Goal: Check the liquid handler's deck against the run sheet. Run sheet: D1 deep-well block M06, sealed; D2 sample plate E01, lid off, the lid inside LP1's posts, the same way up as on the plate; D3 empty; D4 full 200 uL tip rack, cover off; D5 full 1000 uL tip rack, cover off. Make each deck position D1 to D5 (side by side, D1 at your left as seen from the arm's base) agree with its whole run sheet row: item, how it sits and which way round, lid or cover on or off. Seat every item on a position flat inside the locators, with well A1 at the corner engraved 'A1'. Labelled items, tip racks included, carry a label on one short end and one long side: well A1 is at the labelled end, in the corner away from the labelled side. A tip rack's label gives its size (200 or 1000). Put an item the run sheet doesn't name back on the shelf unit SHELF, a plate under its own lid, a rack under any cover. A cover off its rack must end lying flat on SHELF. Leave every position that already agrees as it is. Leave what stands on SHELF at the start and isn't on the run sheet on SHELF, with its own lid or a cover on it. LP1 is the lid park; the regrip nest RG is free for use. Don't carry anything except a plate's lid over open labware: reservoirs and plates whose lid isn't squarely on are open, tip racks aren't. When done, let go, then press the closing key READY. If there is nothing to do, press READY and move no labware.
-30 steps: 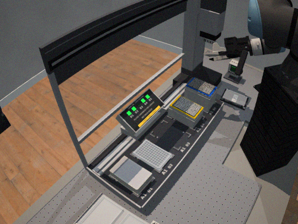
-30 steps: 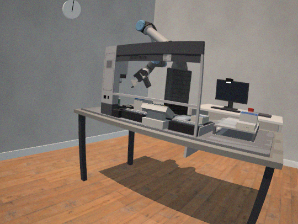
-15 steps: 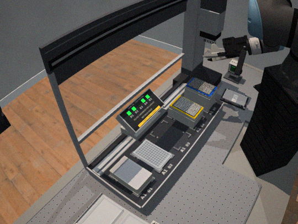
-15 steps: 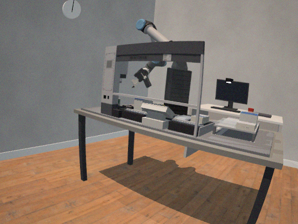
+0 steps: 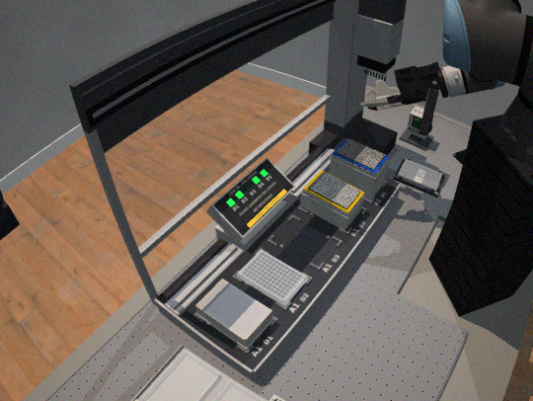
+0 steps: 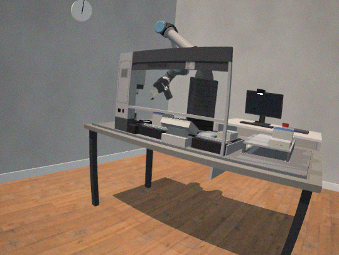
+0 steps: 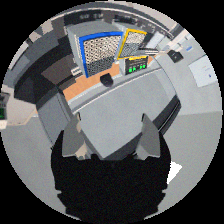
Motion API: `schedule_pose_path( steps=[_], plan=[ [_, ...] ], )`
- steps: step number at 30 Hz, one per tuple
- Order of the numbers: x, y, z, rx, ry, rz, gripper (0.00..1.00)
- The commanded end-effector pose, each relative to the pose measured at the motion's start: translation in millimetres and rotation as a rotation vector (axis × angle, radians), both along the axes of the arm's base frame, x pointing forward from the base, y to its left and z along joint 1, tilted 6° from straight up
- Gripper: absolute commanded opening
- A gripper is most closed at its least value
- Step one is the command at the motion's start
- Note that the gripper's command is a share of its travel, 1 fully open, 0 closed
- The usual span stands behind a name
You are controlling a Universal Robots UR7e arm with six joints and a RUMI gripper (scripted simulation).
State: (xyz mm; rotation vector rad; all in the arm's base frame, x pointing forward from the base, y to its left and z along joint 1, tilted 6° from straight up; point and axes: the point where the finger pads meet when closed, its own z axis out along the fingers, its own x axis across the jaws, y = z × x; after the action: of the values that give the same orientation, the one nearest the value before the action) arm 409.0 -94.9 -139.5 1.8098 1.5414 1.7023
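Five marked places run in a row along a dark strip (image 5: pixel 345 269) on the bench (image 5: pixel 395 341). At the near end sits a squat block (image 5: pixel 238 312) with a smooth, foil-like top, half grey and half paler. Next to it lies a clear, open plate (image 5: pixel 272 277), a flat rectangle with a fine grid of small wells. The third place shows only its dark, matte floor (image 5: pixel 308 242) between pale corner brackets. Beyond it stand two boxy grey tip racks with speckled, uncovered tops: one rimmed in yellow (image 5: pixel 334 192), then one rimmed in blue (image 5: pixel 360 154). Just past the blue rack a thin, flat, grey lid (image 5: pixel 419 176) lies on the bench. A wedge-shaped panel (image 5: pixel 252 200) with small green squares stands behind the row. The hand (image 5: pixel 379 100) hangs high in the air past the far end of the row, near the grey column (image 5: pixel 345 74), its two pale, pointed fingers spread apart with nothing between them. A small stand with a green key (image 5: pixel 418 124) sits below it.
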Motion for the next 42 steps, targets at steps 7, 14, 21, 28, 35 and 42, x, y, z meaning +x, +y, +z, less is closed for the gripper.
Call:
schedule_pose_path(
  steps=[7,14,21,28,35,42],
  plan=[
    [-1.7,42.1,1.4,-0.142,-0.011,0.195,0.82],
    [-1.7,42.2,1.4,-0.142,-0.011,0.195,0.82],
    [-1.7,42.2,1.4,-0.142,-0.011,0.195,0.82],
    [-1.8,42.1,1.4,-0.142,-0.011,0.195,0.82],
    [-3.6,52.0,1.6,-0.165,-0.014,0.227,0.82],
    [-7.7,73.1,2.1,-0.223,-0.024,0.308,0.82]
  ],
)
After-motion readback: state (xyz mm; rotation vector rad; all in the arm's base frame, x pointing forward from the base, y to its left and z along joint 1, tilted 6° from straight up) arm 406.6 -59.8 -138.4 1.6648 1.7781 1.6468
